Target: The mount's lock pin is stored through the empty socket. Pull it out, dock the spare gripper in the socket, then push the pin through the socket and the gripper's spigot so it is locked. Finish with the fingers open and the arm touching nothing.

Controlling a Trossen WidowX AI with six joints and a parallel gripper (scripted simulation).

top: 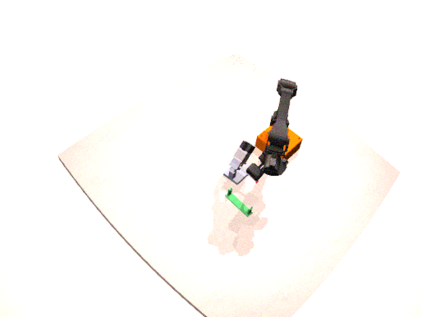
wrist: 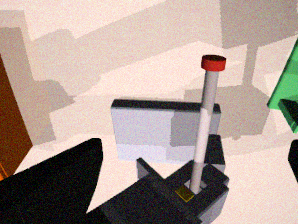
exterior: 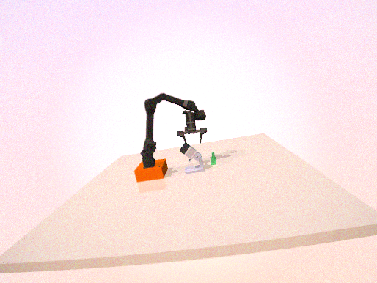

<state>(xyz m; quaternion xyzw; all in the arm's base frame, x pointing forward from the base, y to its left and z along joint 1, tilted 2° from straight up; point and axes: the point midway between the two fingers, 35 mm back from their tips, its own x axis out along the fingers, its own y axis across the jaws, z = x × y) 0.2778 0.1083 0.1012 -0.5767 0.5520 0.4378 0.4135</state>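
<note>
The mount has a pale grey base plate point(top: 238, 179) point(exterior: 194, 170) point(wrist: 145, 127) and a tilted pale body point(top: 242, 156) point(exterior: 190, 151) with a black end. The lock pin point(wrist: 202, 132), a grey rod with a red head, sticks up from a slot in a dark block in the wrist view. Its red head also shows in the top view as a small dot point(top: 257, 181). My gripper point(exterior: 193, 142) point(wrist: 196, 149) is open, above the mount. The pin shows between the spread fingers in the wrist view, touching neither. I cannot tell the spare gripper apart from the mount's parts.
A green cradle point(top: 239, 204) point(exterior: 213, 160) point(wrist: 287, 80) with two upright ends stands beside the mount, and nothing is seen on it. The orange arm base point(top: 293, 140) point(exterior: 151, 171) is on the mount's other side.
</note>
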